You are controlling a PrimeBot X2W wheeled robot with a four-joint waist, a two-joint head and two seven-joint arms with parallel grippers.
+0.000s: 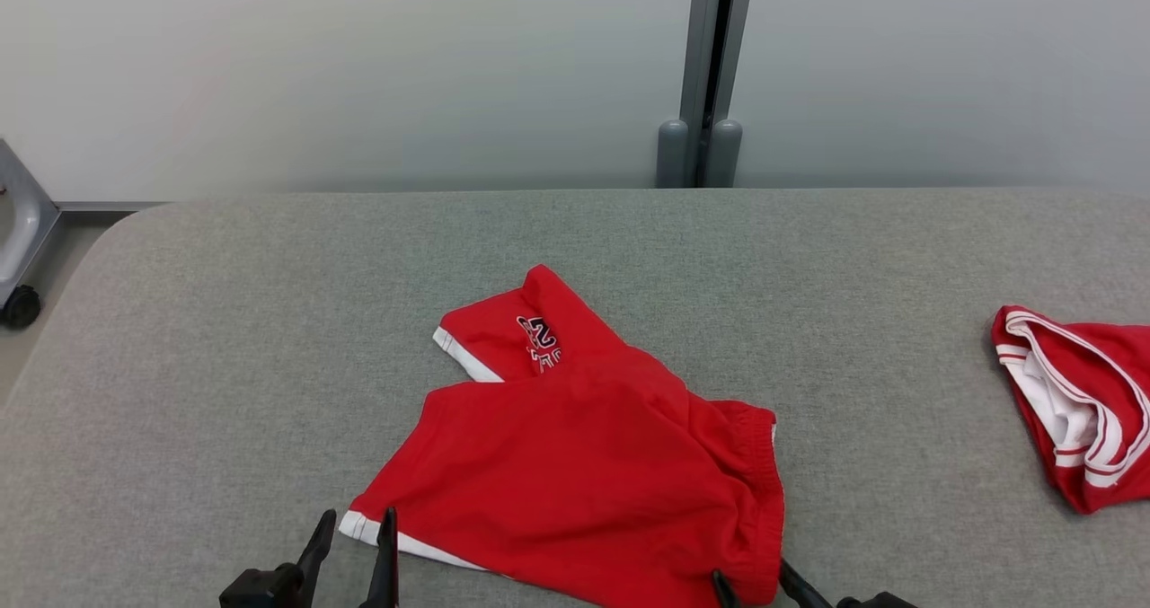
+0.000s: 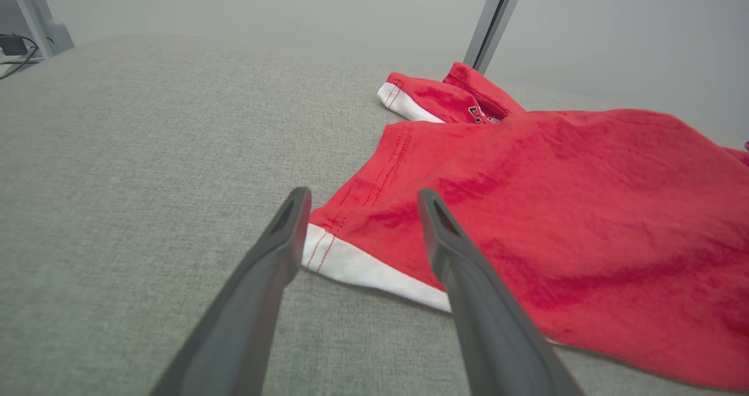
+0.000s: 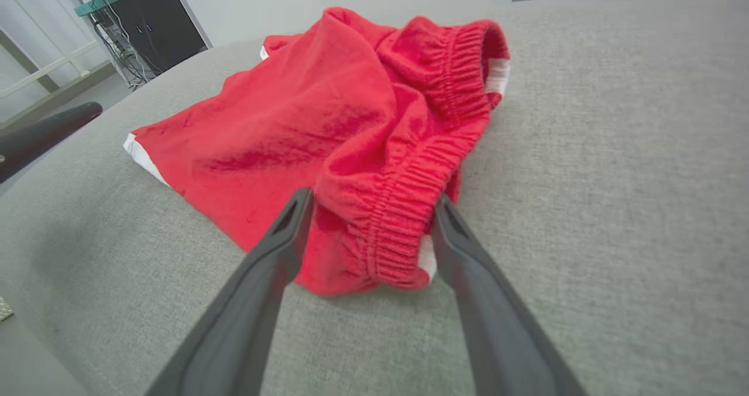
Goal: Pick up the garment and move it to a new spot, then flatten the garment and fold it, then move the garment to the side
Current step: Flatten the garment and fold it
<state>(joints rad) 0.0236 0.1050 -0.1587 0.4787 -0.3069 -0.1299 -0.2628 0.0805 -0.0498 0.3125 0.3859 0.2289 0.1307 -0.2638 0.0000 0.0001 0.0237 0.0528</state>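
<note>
The garment (image 1: 575, 464) is a pair of red shorts with white hem trim and a printed number, lying crumpled on the grey table (image 1: 225, 321). My left gripper (image 1: 358, 516) is open at the shorts' near-left hem corner. In the left wrist view the left gripper (image 2: 363, 194) has that white-trimmed corner of the garment (image 2: 556, 209) lying between and just beyond its fingertips. My right gripper (image 1: 750, 574) is open at the near-right corner. In the right wrist view the right gripper (image 3: 373, 197) straddles the elastic waistband of the garment (image 3: 304, 127) without pinching it.
A second red and white garment (image 1: 1078, 401) lies at the table's right edge. A grey post (image 1: 710, 69) stands behind the table against a pale wall. A cart wheel (image 1: 18, 307) sits on the floor at far left. Bare fabric surface lies left of the shorts.
</note>
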